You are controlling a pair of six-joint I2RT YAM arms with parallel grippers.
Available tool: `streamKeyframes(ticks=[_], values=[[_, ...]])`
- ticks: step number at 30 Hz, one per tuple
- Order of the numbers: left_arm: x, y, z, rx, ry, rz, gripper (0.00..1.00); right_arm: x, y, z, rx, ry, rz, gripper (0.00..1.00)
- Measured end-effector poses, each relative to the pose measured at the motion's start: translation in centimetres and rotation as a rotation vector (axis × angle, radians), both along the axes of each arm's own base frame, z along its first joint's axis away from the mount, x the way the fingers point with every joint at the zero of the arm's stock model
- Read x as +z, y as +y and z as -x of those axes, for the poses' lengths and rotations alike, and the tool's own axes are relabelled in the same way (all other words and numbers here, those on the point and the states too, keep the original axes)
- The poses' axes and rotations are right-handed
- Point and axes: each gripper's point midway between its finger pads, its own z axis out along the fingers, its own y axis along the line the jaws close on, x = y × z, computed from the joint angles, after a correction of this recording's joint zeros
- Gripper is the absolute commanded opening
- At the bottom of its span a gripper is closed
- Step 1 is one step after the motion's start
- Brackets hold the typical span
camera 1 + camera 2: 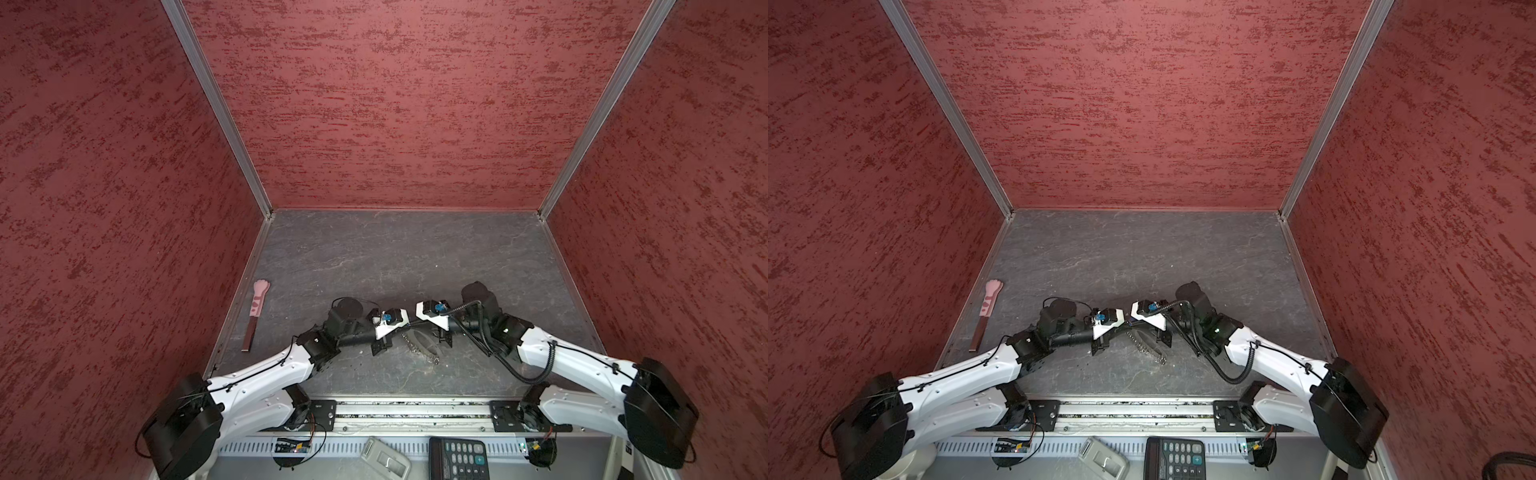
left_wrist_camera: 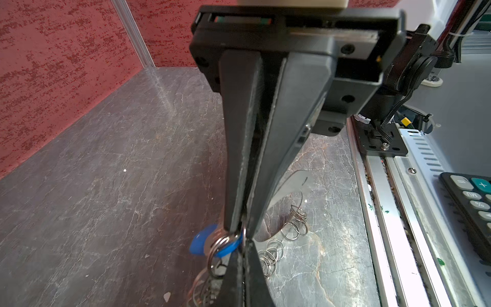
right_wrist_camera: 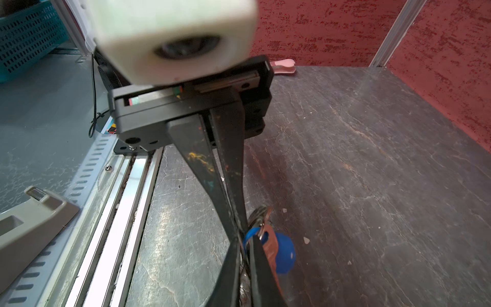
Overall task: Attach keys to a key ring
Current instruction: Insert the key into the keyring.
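- The blue key tag (image 2: 201,244) sits at the spot where the two sets of fingertips meet, on their far-wall side and blurred by closeness. Its silver ring (image 2: 219,248) lies right against those tips.
- In the right wrist view, the tag shows a rust-coloured face beside its rounded blue body.
- The right gripper (image 3: 245,242) is clamped. The tag's blue loop end and some ring metal sit in the narrow slit between its fingers.
- The left gripper (image 2: 244,248) has its fingers pressed together with no gap showing. Its tips touch the right one's tips, and whether they pinch the ring wire cannot be told.
- The key ring (image 1: 420,351) hangs in the air from the fingertips at the meeting point, on the side toward the robot's base. Its silver links (image 2: 295,226) lie in loose bunches along one edge of the thin hoop.
- In both top views the two grippers meet nose to nose over the near middle of the table.
- A pink paw-tipped stick (image 1: 256,311) lies well apart, along the table's left edge.
- A calculator (image 1: 459,457) and a grey plastic holder (image 1: 384,459) lie off the table, beyond the rail (image 1: 415,409) at the robot's base.
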Motion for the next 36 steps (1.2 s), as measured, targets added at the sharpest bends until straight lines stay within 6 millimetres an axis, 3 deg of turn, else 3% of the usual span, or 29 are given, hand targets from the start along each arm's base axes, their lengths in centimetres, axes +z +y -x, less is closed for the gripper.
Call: streamKeyframes(ticks=[5, 10, 22, 30, 36], values=[[-0.2, 0.1, 0.1, 0.001, 0.009, -0.006, 0.01, -0.2, -0.1, 0.3, 0.018, -0.004, 0.013, 0.00], [0.5, 0.0, 0.2, -0.003, 0.002, 0.015, 0.13, 0.5, -0.1, 0.4, 0.009, -0.012, -0.015, 0.00], [2.8, 0.1, 1.1, -0.051, -0.030, 0.107, 0.21, 3.1, -0.3, 1.1, -0.012, -0.019, -0.268, 0.00], [4.3, 0.1, 0.9, -0.056, -0.055, 0.161, 0.19, 4.5, -0.4, 1.0, -0.032, -0.019, -0.400, 0.00], [4.1, 0.5, 0.4, -0.029, -0.032, 0.167, 0.08, 4.2, -0.1, 0.7, -0.035, 0.009, -0.442, 0.00]])
